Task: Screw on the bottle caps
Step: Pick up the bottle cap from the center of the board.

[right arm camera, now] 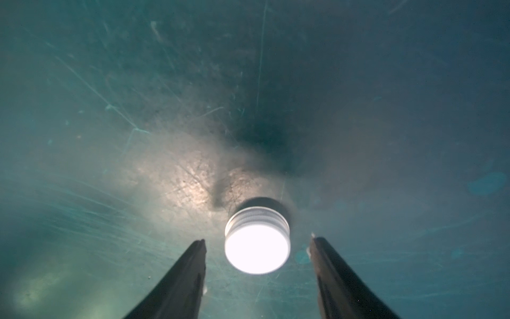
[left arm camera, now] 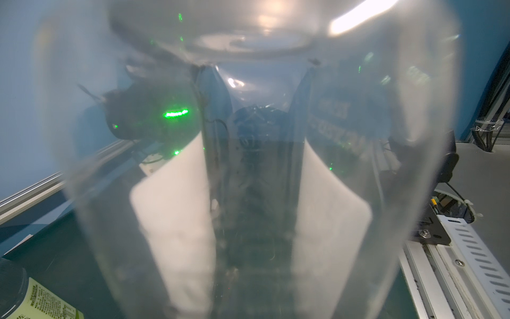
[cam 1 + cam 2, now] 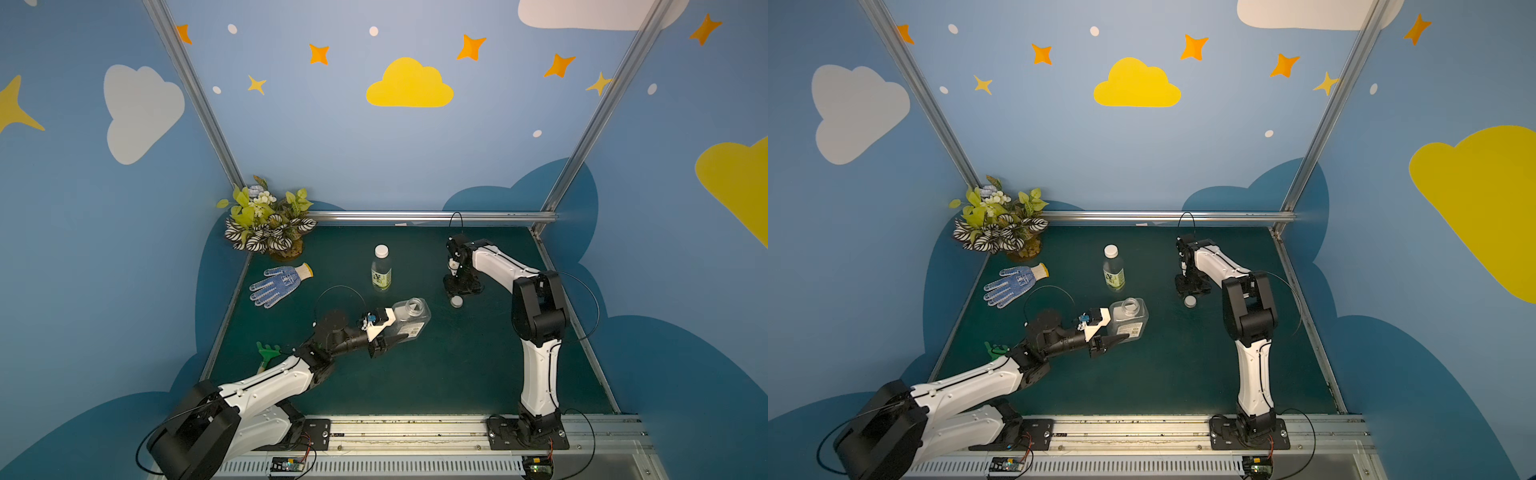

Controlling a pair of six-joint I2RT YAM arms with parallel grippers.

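the loose white cap [image 1: 257,248] sits between our right gripper's [image 1: 258,239] parted fingers, untouched, nothing held; our left gripper [image 3: 391,331] is clamped on the open squat bottle [image 3: 412,316] nearby

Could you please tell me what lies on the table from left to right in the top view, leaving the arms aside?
Blue-dotted work glove → slim capped bottle → squat clear bottle → loose white cap.

Blue walls [image 3: 332,145] painted with clouds [image 3: 409,85] and stars [image 3: 319,54] enclose a dark green tabletop [image 3: 415,374] framed by aluminium rails [image 3: 432,216].
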